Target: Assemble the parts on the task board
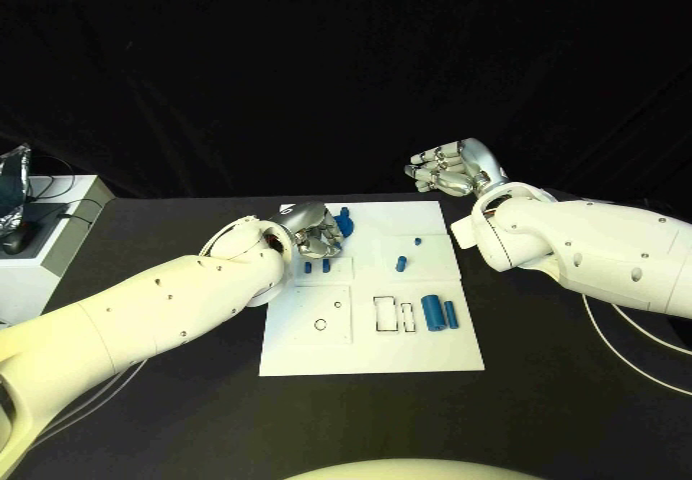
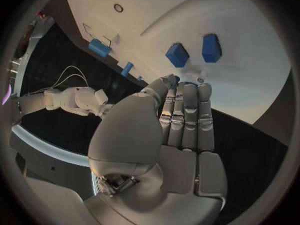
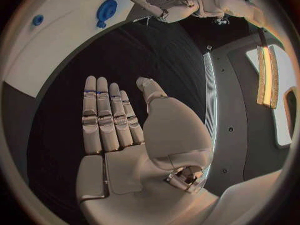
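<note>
Black tabletop [image 1: 577,380] stretches under everything you see, with the white task board [image 1: 368,355] lying flat at its middle. On the board's near right part, 2 blue cylinders [image 1: 441,314] lie side by side, just beside a rectangular outlined slot [image 1: 385,313]. Further up, 2 small blue pegs [image 1: 402,264] stand apart from each other, and 2 more blue blocks [image 1: 319,267] sit just below your left hand [image 1: 316,232]. That hand hovers over the board's far left area with fingers curled down and held together, gripping nothing; the left wrist view shows the fingertips [image 2: 187,89] near the 2 blocks [image 2: 194,51]. A round blue part [image 1: 343,222] lies just beside the hand at the board's far edge. Your right hand [image 1: 456,168] is off the board, beyond its far right corner, flat and open, holding nothing. A white box [image 1: 51,240] stands at the table's left edge.
</note>
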